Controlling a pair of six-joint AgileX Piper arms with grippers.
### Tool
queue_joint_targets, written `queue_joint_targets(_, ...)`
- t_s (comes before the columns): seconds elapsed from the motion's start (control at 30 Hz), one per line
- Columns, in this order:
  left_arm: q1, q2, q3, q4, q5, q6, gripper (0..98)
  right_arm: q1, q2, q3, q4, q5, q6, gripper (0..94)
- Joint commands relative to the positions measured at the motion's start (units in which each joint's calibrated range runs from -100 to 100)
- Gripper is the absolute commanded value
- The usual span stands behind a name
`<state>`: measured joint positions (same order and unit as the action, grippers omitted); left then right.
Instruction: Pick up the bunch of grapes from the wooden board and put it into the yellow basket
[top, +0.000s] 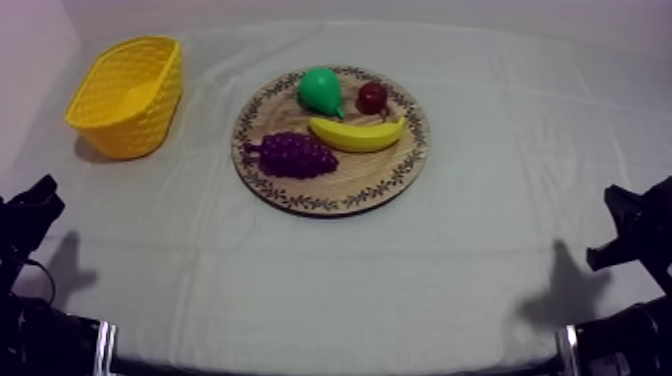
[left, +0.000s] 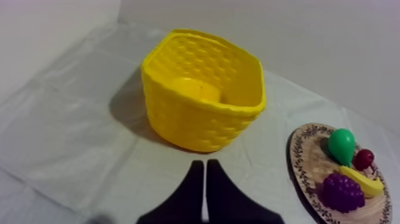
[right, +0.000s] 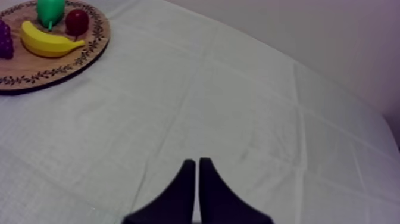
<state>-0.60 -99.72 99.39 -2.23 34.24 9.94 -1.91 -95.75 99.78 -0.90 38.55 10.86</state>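
Note:
The purple bunch of grapes (top: 293, 155) lies on the near left part of the round wooden board (top: 330, 195), beside a banana (top: 357, 134). The yellow basket (top: 128, 95) stands empty at the far left, apart from the board. My left gripper (top: 38, 200) is raised at the left edge. In the left wrist view it (left: 205, 164) is shut on nothing and points at the basket (left: 202, 98), with the grapes (left: 342, 192) off to the side. My right gripper (top: 628, 215) is raised at the right edge; it (right: 197, 161) is shut over bare cloth, far from the board (right: 59, 71).
A green pear (top: 321, 90) and a small red fruit (top: 372, 97) lie on the board's far side, behind the banana. Wrinkled grey-white cloth covers the table between both grippers and the board.

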Motion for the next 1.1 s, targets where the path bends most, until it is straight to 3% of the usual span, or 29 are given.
queue_joint_targets(0.0, 0.0, 0.0, 0.0, 0.00, 0.0, 0.1, 0.1, 0.0, 0.0, 0.0, 0.0, 0.0, 0.0, 0.3)
queue_joint_targets(0.27, 0.2, 0.0, 0.0, 0.00, 0.0, 0.0, 0.1, 0.0, 0.0, 0.0, 0.0, 0.0, 0.0, 0.3)
queue_joint_targets(0.47, 5.4, -0.2, 0.0, -0.05, -0.1, 0.1, 0.1, 0.0, 0.0, 0.0, 0.0, 0.0, 0.0, 0.3)
queue_joint_targets(0.57, 7.3, -0.3, -1.2, -0.21, 2.7, 0.4, 0.1, 0.0, 0.0, 0.0, 0.0, 0.0, 0.0, 0.3)
queue_joint_targets(0.67, 8.3, 1.2, -2.4, -0.07, 5.2, -1.8, 0.1, 0.0, 0.0, 0.0, 0.0, 0.0, 0.0, 0.3)
queue_joint_targets(0.83, 10.1, 7.1, -4.2, 1.78, 6.5, -7.1, 0.0, 0.0, 0.0, 0.0, 0.0, 0.0, 0.0, 0.3)
queue_joint_targets(1.07, 11.2, 19.7, -16.9, 2.92, 12.2, -14.6, 0.0, 0.0, 0.0, 0.0, 0.0, 0.0, 0.0, 0.3)
